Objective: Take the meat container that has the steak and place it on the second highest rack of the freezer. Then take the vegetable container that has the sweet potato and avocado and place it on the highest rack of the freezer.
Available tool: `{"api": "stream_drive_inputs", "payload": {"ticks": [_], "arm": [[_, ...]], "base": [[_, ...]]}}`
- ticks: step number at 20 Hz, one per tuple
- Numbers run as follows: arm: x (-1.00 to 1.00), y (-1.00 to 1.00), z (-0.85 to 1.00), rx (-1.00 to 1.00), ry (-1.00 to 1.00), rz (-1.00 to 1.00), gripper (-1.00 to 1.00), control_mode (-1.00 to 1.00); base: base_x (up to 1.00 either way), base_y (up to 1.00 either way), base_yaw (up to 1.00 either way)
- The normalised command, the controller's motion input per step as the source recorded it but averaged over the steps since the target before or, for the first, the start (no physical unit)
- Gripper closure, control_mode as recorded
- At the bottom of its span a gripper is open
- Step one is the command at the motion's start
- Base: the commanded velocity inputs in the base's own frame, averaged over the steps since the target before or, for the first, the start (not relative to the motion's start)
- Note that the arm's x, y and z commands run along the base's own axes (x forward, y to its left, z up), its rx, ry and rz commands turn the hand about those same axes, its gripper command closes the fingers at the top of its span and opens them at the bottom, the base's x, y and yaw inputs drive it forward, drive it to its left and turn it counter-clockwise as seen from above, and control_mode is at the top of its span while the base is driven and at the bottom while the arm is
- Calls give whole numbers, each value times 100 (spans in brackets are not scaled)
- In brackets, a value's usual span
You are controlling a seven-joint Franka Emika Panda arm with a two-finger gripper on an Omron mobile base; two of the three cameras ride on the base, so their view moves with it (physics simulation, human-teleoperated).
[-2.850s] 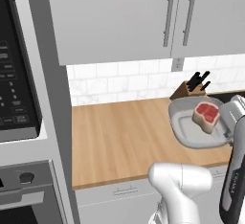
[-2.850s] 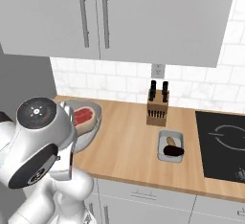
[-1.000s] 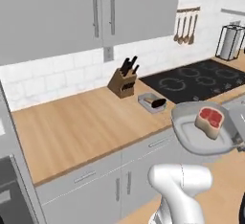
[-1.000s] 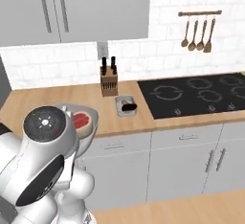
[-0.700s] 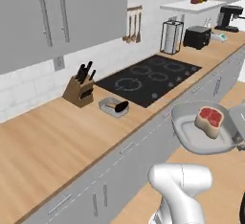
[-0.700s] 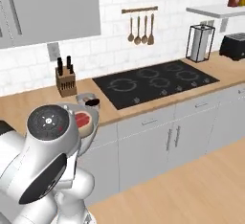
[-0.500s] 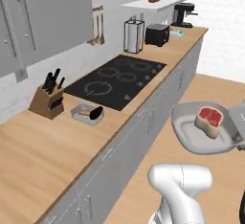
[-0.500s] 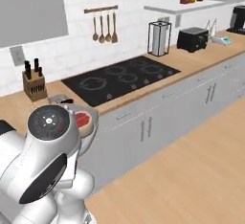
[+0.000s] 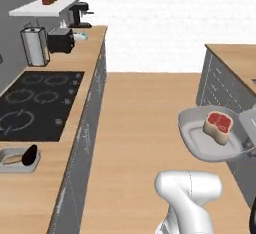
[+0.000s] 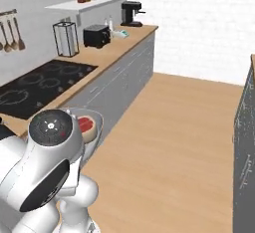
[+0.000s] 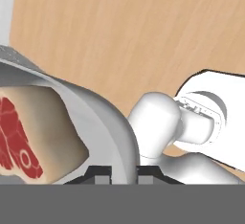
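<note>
The meat container (image 9: pixel 197 135), a shallow grey rounded dish, hangs in the air over the wooden floor. The red steak (image 9: pixel 218 125) with its tan rim lies in it. My gripper (image 9: pixel 243 147) is shut on the dish's right rim. In the hand view the meat container's rim (image 11: pixel 117 127) runs down between my fingertips, gripper (image 11: pixel 124 175), with the steak (image 11: pixel 24 132) at the left. The arm hides part of the meat container (image 10: pixel 95 123) and steak (image 10: pixel 85 126) in the right base view. The vegetable container (image 9: pixel 15 165) sits on the counter at far left, holding the dark avocado (image 9: pixel 30 154) and sweet potato (image 9: pixel 11 159). The freezer is out of view.
A black cooktop (image 9: pixel 35 103) is set in the long wooden counter (image 9: pixel 92 43) on the left, with a paper towel holder (image 9: pixel 34 47), toaster (image 9: pixel 61 40) and coffee machine (image 9: pixel 79 14) further along. A grey cabinet block (image 9: pixel 220 78) stands at the right. Open wooden floor (image 10: pixel 189 127) lies between.
The whole picture has swept sideways: the base has turned away from the counter, which now lies to the left. The dish with the steak stays held at the same spot relative to the arm.
</note>
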Motion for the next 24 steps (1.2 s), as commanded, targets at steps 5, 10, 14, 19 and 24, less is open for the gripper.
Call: {"api": "stream_drive_inputs", "payload": {"ticks": [5, 10, 14, 19, 24], "arm": [[0, 0, 0, 0, 0, 0, 100, 100], [0, 0, 0, 0, 0, 0, 100, 100], [0, 0, 0, 0, 0, 0, 100, 100], [0, 0, 0, 0, 0, 0, 100, 100], [0, 0, 0, 0, 0, 0, 100, 100]], "base": [[0, 0, -83], [0, 0, -89], [0, 0, -88], [0, 0, -88], [0, 0, -88]]}}
